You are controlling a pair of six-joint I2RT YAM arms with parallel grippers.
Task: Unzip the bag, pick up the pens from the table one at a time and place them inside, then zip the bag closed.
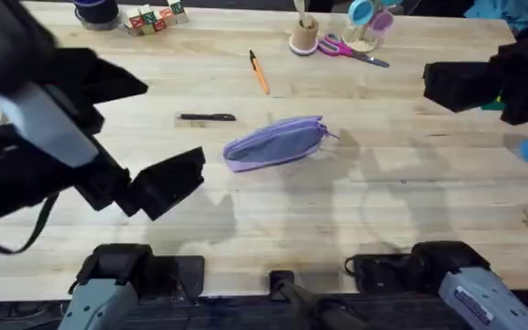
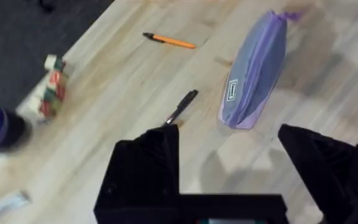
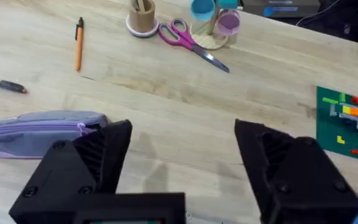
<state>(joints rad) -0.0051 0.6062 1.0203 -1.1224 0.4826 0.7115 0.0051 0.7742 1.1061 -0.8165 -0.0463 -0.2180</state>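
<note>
The lavender bag (image 1: pixel 275 142) lies on its side in the middle of the table (image 1: pixel 411 211), and its zipper looks closed with the pull at its right end. Left of the bag lies the black pen (image 1: pixel 207 117). The orange pen (image 1: pixel 259 72) rests farther back. My left gripper (image 1: pixel 168 183) hovers open above the table, left of the bag (image 2: pixel 253 71), with the black pen (image 2: pixel 182 107) ahead of its fingers. At the far right my right gripper (image 1: pixel 452 85) hangs open and empty. Its wrist view shows the bag (image 3: pixel 39 132) and the orange pen (image 3: pixel 78 43).
Along the back edge stand coloured blocks (image 1: pixel 149 18), a wooden cup (image 1: pixel 304 35), pink-handled scissors (image 1: pixel 351 50) and a stand with blue and pink cups (image 1: pixel 367 23). A green mat (image 3: pixel 347 121) with bricks lies at the right. Bare tabletop surrounds the bag.
</note>
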